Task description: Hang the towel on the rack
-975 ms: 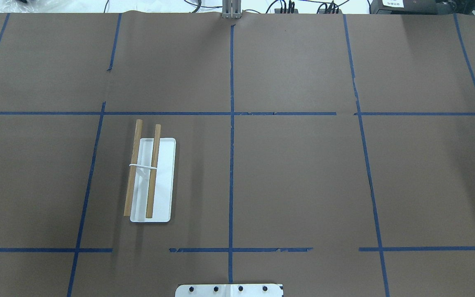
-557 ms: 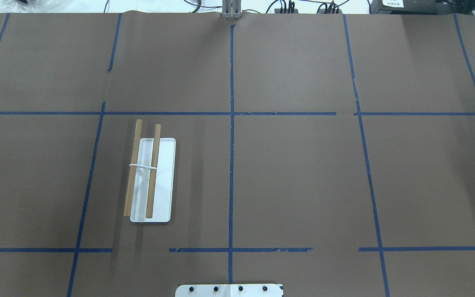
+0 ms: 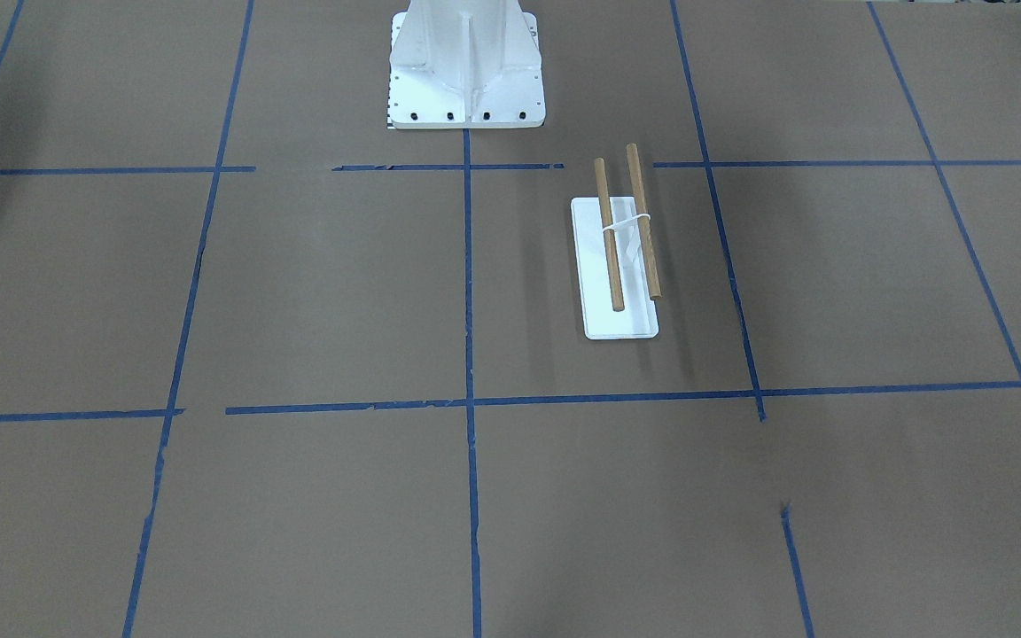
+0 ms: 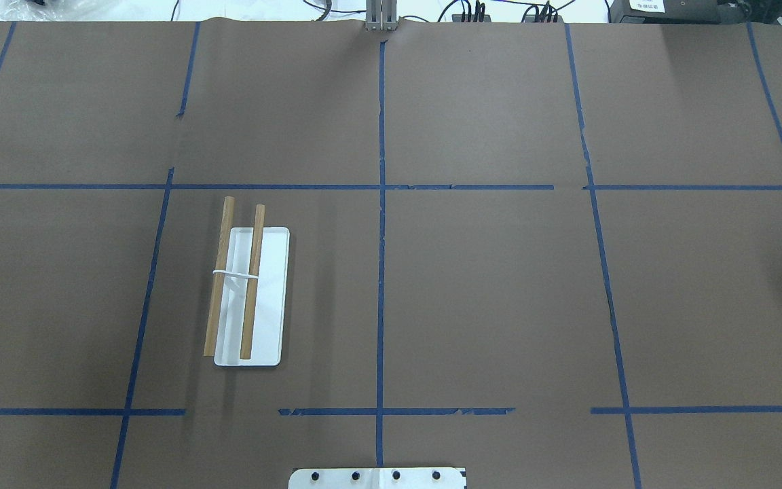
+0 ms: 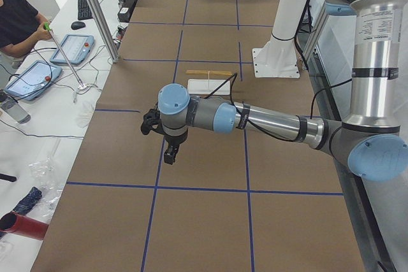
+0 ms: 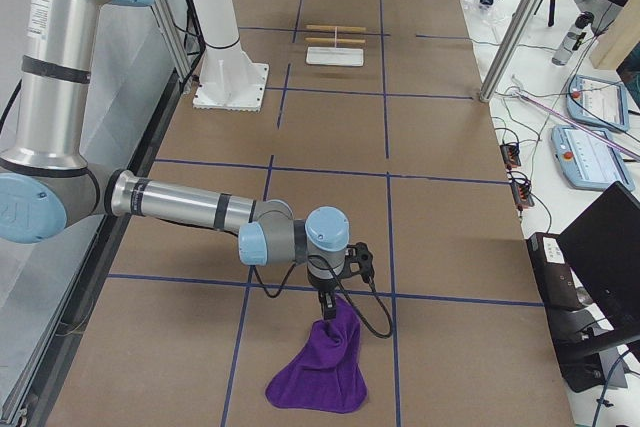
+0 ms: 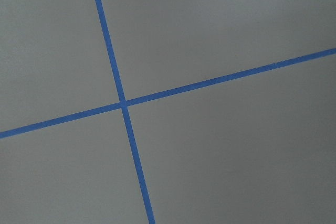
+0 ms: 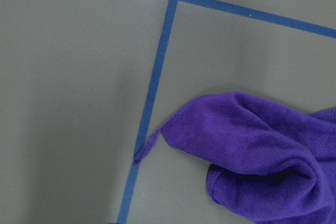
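The rack (image 4: 235, 280) has two brown dowels over a small white base plate (image 4: 272, 299), left of the table's middle; it also shows in the front view (image 3: 626, 232) and far off in the right side view (image 6: 335, 35). The purple towel (image 6: 322, 372) lies crumpled at the table's right end, and shows in the right wrist view (image 8: 262, 153). My right gripper (image 6: 328, 309) hangs above the towel; I cannot tell if it is open or shut. My left gripper (image 5: 170, 153) hangs over bare table, well short of the rack (image 5: 209, 74); I cannot tell its state.
The white bolted robot pedestal (image 3: 466, 66) stands at the table's near middle edge. Blue tape lines (image 4: 381, 204) grid the brown table. An operator (image 5: 16, 20) and control tablets (image 5: 70, 48) sit beside the table's far side.
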Action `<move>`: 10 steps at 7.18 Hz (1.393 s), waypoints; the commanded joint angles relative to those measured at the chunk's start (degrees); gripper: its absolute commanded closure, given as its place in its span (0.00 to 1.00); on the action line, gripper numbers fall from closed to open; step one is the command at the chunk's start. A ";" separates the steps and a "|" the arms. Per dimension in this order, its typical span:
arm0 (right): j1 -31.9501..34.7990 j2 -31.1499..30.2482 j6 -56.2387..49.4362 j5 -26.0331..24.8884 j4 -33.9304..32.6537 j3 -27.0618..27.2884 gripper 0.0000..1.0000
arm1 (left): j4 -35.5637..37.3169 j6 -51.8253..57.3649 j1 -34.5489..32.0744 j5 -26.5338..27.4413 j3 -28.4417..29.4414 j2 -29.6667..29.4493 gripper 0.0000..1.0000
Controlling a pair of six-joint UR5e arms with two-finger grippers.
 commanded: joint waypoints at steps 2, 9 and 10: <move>-0.03 4.90 -1.84 -0.50 0.12 -10.81 0.09 | -0.06 -0.02 0.00 -0.97 0.12 0.03 0.00; 0.23 5.97 -0.44 -3.48 0.04 -14.17 1.00 | -0.06 -0.02 0.00 -1.06 -0.32 0.03 0.00; 0.23 5.97 -0.44 -3.48 0.12 -14.69 1.00 | 0.02 -0.02 0.00 -1.06 -0.41 0.12 0.00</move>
